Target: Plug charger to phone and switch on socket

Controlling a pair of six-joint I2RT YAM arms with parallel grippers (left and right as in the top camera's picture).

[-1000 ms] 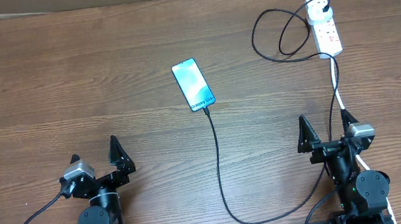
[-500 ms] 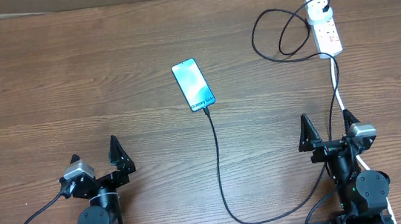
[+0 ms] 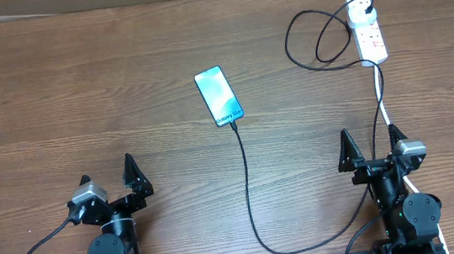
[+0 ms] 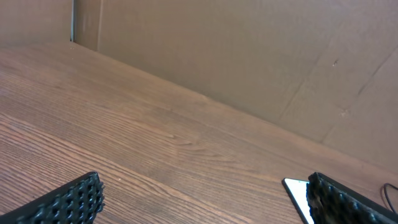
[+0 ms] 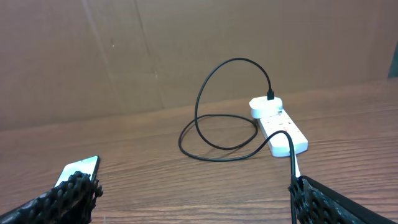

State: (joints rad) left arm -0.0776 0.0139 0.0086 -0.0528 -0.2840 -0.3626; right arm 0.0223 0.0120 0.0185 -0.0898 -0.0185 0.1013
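The phone [image 3: 219,96] lies flat mid-table with its light blue screen up; it also shows at the edge of the left wrist view [image 4: 297,191] and in the right wrist view [image 5: 79,169]. The charger's black cable [image 3: 246,184] meets the phone's near end, loops along the front and runs up to the white adapter [image 3: 358,12], which sits in the socket [image 3: 371,37] at the back right [image 5: 283,127]. My left gripper [image 3: 106,169] and right gripper [image 3: 368,133] stand open near the front edge, holding nothing. The cable passes just beside the right gripper's right finger [image 5: 336,202].
The socket's white lead [image 3: 387,112] runs down toward the right arm. Black cable loops [image 3: 319,39] lie left of the socket. A brown cardboard wall [image 5: 155,50] stands behind the wooden table [image 3: 80,92].
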